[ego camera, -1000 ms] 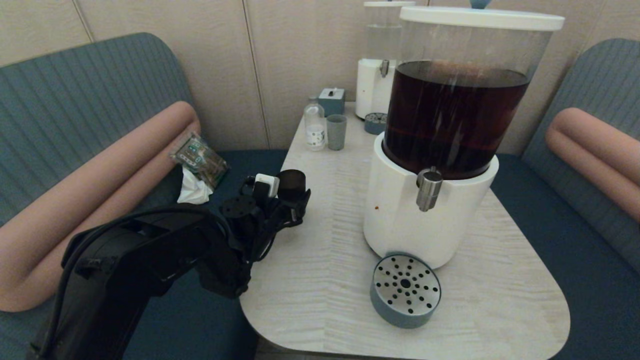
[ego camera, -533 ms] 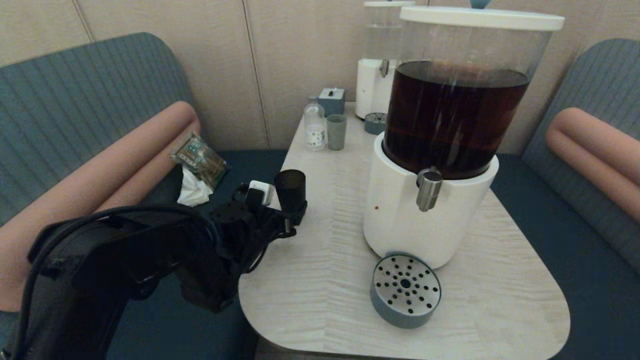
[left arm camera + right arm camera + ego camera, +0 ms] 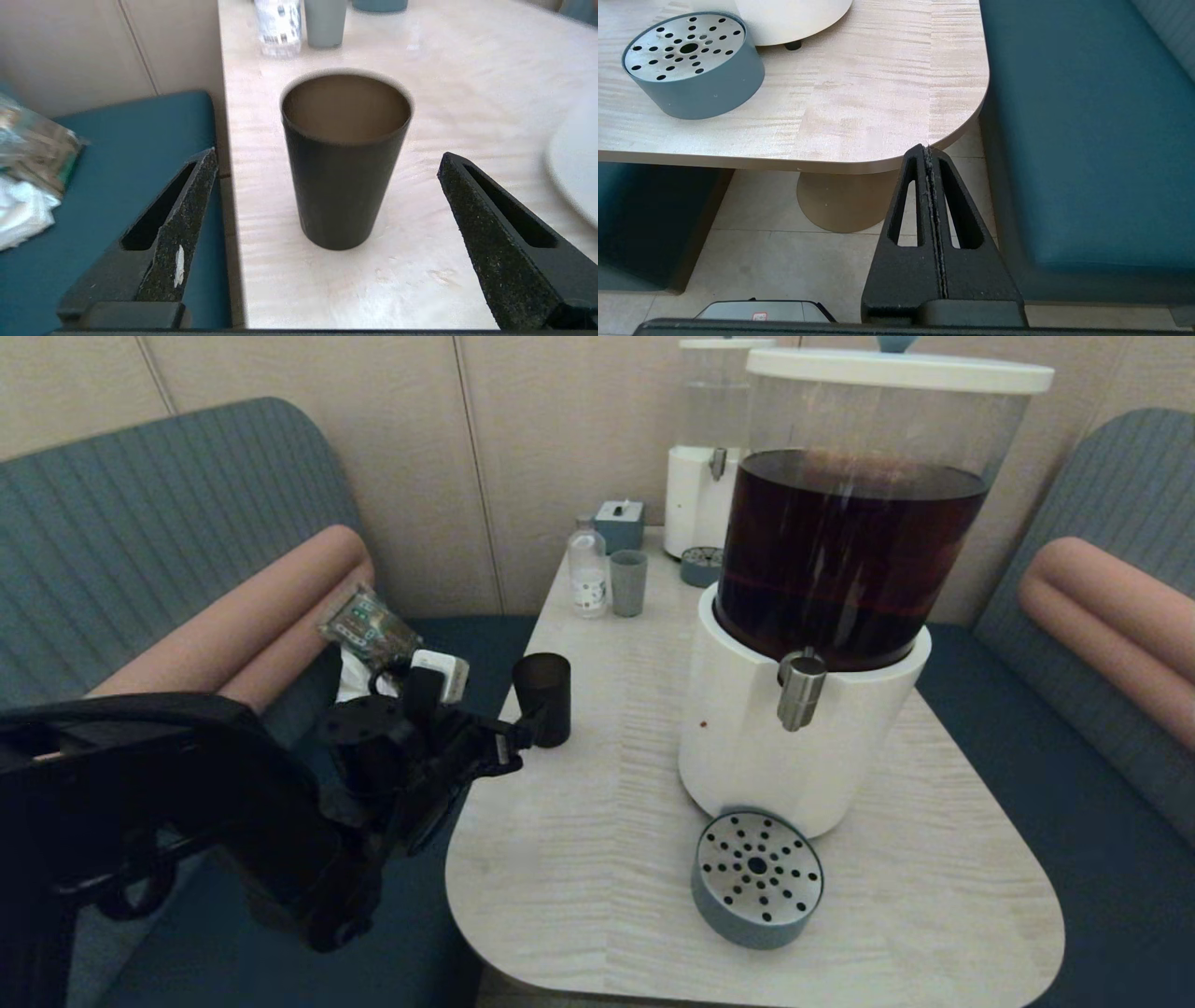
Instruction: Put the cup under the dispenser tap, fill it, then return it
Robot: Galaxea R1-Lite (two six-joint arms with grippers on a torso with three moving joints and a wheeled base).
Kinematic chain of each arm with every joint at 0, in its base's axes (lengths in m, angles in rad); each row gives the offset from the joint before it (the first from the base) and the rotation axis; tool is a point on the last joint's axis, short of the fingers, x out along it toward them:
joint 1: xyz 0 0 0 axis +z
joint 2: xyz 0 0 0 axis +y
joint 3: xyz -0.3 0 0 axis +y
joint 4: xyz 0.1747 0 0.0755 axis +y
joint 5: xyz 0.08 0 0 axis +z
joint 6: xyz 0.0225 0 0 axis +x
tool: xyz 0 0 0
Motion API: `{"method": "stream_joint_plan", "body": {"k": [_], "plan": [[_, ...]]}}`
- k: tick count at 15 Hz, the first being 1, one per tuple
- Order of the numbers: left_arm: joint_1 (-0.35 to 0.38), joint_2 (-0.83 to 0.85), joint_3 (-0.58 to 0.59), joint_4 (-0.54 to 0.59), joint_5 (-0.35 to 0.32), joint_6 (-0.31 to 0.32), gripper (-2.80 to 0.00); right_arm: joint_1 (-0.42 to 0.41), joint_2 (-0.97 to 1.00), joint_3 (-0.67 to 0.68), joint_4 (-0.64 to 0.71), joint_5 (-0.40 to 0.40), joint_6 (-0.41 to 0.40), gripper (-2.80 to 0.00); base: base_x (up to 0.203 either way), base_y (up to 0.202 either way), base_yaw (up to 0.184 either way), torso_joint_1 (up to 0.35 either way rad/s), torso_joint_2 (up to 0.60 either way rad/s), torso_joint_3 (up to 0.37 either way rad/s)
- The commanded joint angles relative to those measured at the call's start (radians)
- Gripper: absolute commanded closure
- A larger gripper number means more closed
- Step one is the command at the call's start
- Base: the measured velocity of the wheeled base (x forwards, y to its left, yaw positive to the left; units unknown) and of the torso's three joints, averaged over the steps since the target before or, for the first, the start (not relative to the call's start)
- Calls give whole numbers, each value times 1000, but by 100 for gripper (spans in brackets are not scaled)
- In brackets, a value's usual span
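Left gripper [image 3: 327, 196] has let go and backed off; jaws wide, cup [image 3: 345, 158] standing free, upright near tabletop [image 3: 579, 859] edge. Looks like return done. Right gripper [image 3: 930, 154] clenched, parked low.

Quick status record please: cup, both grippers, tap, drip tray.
cup: upright on the table near its left edge, no jaws touching it
left gripper: open, jaws on either side of the cup, clear of it
right gripper: shut, empty, low beside the table corner
dispenser tap: nothing beneath it
drip tray: bare, in front of the dispenser base
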Motion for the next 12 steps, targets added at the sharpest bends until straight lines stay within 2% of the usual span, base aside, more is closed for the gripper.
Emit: {"method": "stream_joint_plan", "body": {"k": [1,2,3,8,10,12], "plan": [[-1,-153,82,-8,2,1,-280,0,1,0,1,0,1,0,0,0,0,0,0,0],[-2,-208,118,-8,4,1,-280,0,0,0,1,0,1,0,0,0,0,0,0,0],[-2,-277,160,-8,7,2,0,0,0,0,1,0,1,0,0,0,0,0,0,0],[5,-633,276,20,12,5,0,0,1,0,1,0,1,0,0,0,0,0,0,0],[22,-813,287,151,17,6,0,0,0,0,1,0,1,0,0,0,0,0,0,0],[33,-1023,273,383,53,5,0,0,1,0,1,0,1,0,0,0,0,0,0,0]]}}
